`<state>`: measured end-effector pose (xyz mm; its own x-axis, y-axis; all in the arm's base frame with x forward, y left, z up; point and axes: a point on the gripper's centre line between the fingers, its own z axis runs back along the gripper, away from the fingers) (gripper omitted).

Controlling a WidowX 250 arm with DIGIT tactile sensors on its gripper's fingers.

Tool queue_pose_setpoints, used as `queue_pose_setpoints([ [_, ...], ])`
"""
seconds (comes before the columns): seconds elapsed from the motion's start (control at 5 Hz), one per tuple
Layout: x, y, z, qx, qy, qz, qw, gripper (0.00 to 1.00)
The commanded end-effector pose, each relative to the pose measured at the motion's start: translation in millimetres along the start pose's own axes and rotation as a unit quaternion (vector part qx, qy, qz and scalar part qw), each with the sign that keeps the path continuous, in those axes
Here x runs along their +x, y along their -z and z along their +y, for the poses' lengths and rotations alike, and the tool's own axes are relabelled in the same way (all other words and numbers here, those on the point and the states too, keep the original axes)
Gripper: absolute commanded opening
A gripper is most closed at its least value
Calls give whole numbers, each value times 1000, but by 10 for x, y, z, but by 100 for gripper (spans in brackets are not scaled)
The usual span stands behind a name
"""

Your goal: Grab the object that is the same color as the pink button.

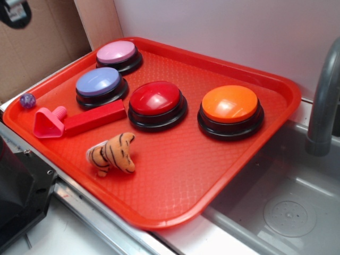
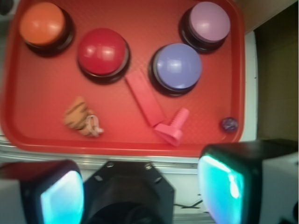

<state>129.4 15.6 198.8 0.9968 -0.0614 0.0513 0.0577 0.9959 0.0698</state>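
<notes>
Apparently no writing shows; open tool (image 2: 140,186) hangs short of the tray (image 2: 42,100), pink bolt (image 2: 172,129) untouched

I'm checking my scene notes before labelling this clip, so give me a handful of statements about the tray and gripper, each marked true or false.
1. The small pink plastic toy bolt lies on the red plastic tray beside one end of the red rectangular block. True.
2. The gripper is shut on the pink bolt. False: its fingers stand apart with nothing between them, off the tray's near edge.
3. The round pale pink push button sits at a far corner of the tray, next to the lavender-blue push button. True.
4. The small striped plush tiger sits on top of the orange push button. False: it stands on the bare tray.
5. The small purple ball rests against the red push button. False: it lies by the tray's edge near the bolt.
</notes>
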Motion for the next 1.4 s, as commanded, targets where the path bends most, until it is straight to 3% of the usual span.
queue_pose_setpoints([
  [0.0, 63, 501, 338, 16, 21, -5, 1000, 100],
  [0.2, 50, 761, 435, 18, 29, 22, 999, 100],
  [0.4, -1, 1124, 538, 1, 34, 42, 999, 100],
  [0.8, -39, 1583, 510, -7, 54, 87, 995, 100],
  [1.0, -29, 1699, 461, -21, 75, 86, 993, 100],
  [1.2, -53, 1722, 439, -31, 77, 90, 992, 55],
])
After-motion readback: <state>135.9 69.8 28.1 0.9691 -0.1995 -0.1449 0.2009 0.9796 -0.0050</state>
